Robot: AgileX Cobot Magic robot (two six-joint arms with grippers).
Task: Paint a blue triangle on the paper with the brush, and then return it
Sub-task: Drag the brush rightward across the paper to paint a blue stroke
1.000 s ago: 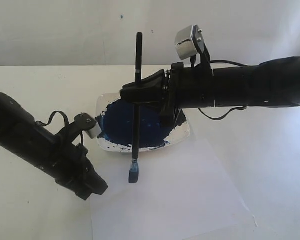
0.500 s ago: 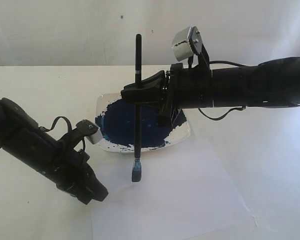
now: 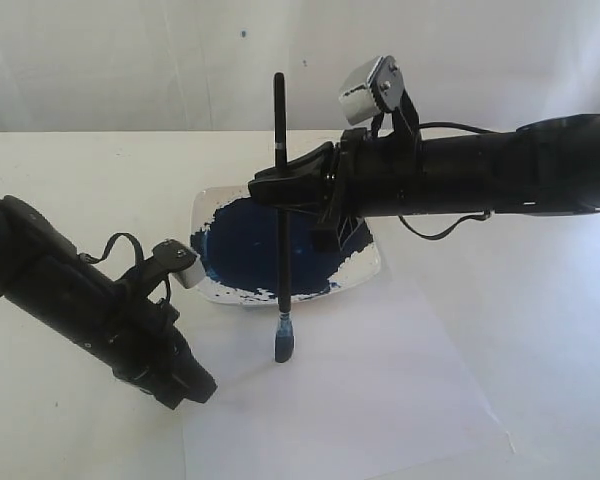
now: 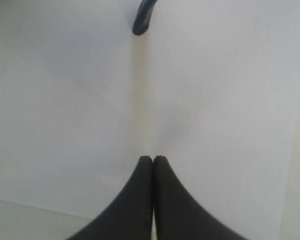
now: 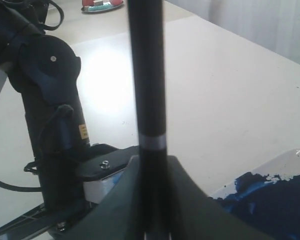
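Observation:
The brush (image 3: 280, 240) stands nearly upright, its black handle pinched in my right gripper (image 3: 267, 188), which is shut on it just below the silvery band (image 5: 153, 141). The blue-wet tip (image 3: 283, 343) hangs over the paper (image 3: 380, 380) just in front of the dish; it also shows in the left wrist view as the brush tip (image 4: 144, 17). No blue triangle shows on the sheet. My left gripper (image 3: 193, 386) is shut with nothing in it, fingertips (image 4: 146, 165) down at the paper's (image 4: 215, 100) left edge.
A white square dish (image 3: 364, 264) holding a dark navy paint pool (image 3: 245, 245) sits just behind the paper. The left arm (image 5: 50, 100) lies low at the left of the dish. A small red and teal object (image 5: 101, 4) rests far off on the table.
The brush has straightened to nearly upright and its tip has moved a little to the right over the paper. The left arm settled slightly lower a second ago, then held still.

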